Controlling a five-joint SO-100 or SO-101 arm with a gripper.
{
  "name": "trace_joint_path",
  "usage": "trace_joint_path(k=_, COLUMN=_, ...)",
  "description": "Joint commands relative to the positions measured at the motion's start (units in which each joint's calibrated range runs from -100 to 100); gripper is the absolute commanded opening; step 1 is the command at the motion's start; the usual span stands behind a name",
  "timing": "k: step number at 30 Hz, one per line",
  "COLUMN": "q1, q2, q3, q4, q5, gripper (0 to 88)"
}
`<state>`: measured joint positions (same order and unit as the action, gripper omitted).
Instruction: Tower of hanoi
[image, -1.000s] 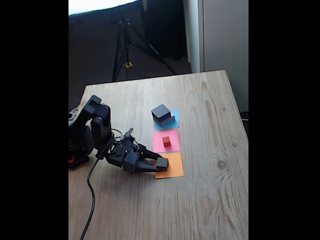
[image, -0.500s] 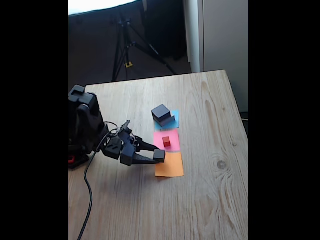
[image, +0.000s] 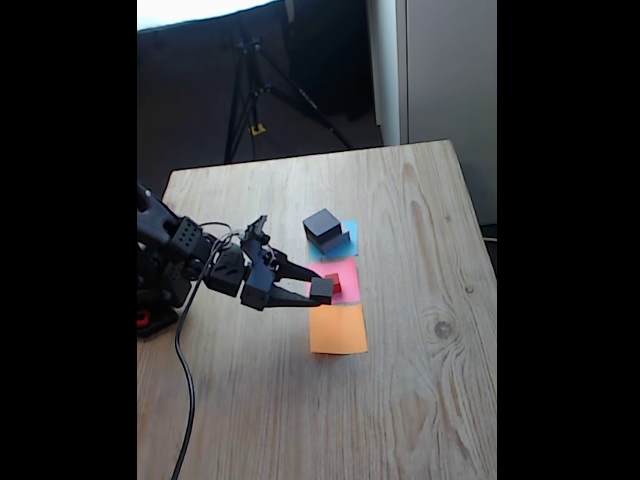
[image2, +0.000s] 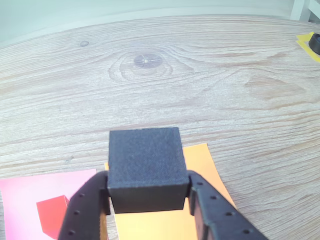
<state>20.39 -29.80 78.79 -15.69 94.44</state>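
I've got the gripper (image2: 147, 200) clamped on the small black cube (image2: 145, 167), hanging above the pink square (image: 338, 281) and orange square (image: 338, 328).

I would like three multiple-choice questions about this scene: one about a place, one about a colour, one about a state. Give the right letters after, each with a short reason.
1. On which paper square does the tiny red cube rest?
A. blue
B. pink
C. orange

2. What colour is the paper square with nothing resting on it?
A. orange
B. green
C. white

3. What is the claw doing?
A. open above bare wood
B. shut on nothing
C. shut on the small black cube

Answers:
1. B: in both views the red cube sits on the pink paper square.
2. A: in the fixed view the orange paper square lies bare, while the blue paper square carries the stacked dark slabs.
3. C: in the wrist view both fingers press the sides of the black cube, which is lifted off the wooden table.
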Motion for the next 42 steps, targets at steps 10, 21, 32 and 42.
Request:
trace_joint_path(k=10, q1=-6.6, q2=-8.7, q3=-58.8, q4=76.4, q5=-4.6, gripper=4.7)
trace_joint_path(k=21, q1=-17.5, q2=-3.9, q3=-91.3, q4=104.2, q5=-6.8, gripper=4.7)
trace_joint_path(k=32, q1=-30.2, q2=-5.0, q3=-102.1, q4=114.5, q5=-10.8, gripper=4.7)
trace_joint_path(k=42, q1=-36.9, q2=-4.8, q3=-96.3, q4=113.4, q5=-14.0, gripper=4.8)
